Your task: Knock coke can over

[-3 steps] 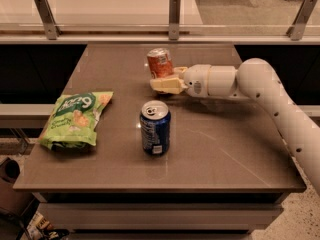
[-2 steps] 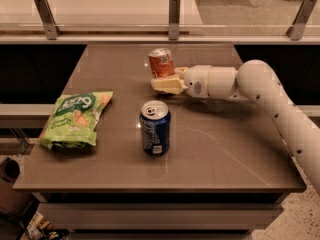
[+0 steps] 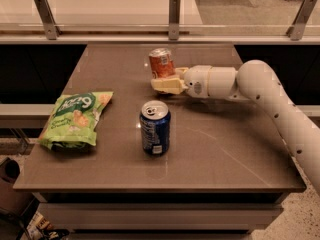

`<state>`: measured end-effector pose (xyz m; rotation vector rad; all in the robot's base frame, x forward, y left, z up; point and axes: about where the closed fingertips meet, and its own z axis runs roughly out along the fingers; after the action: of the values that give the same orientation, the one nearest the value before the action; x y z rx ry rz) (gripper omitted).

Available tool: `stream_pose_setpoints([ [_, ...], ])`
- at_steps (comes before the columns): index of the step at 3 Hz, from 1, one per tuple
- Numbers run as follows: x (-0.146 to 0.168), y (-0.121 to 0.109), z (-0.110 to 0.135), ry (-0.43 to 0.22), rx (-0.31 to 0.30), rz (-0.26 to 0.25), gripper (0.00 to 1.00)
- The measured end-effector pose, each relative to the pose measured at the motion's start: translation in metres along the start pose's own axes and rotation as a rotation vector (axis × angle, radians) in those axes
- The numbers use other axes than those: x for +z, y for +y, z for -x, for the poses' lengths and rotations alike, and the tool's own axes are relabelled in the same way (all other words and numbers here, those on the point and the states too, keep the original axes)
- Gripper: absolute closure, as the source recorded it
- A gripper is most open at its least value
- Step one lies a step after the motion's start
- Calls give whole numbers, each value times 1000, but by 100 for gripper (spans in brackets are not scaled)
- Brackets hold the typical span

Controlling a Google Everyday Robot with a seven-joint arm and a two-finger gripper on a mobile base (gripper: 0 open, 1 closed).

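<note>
The coke can (image 3: 161, 63), red-orange with a silver top, stands at the back middle of the brown table (image 3: 220, 149), tilted slightly to the left. My gripper (image 3: 162, 84) reaches in from the right on a white arm; its cream fingers (image 3: 166, 85) lie against the can's lower right side and front. A dark blue can (image 3: 154, 128) stands upright nearer the front, apart from the gripper.
A green chip bag (image 3: 75, 117) lies flat on the table's left side. A glass rail with metal posts (image 3: 174, 16) runs behind the table. My white arm (image 3: 280, 109) crosses the table's right half.
The coke can has shifted slightly and leans a little less to the left. The blue can and chip bag have not moved.
</note>
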<state>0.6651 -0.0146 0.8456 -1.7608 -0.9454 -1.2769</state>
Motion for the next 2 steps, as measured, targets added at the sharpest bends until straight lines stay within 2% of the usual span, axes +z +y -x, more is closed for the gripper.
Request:
stream_pose_setpoints([
  [2,5,-3,0,-1,3,-9,35],
])
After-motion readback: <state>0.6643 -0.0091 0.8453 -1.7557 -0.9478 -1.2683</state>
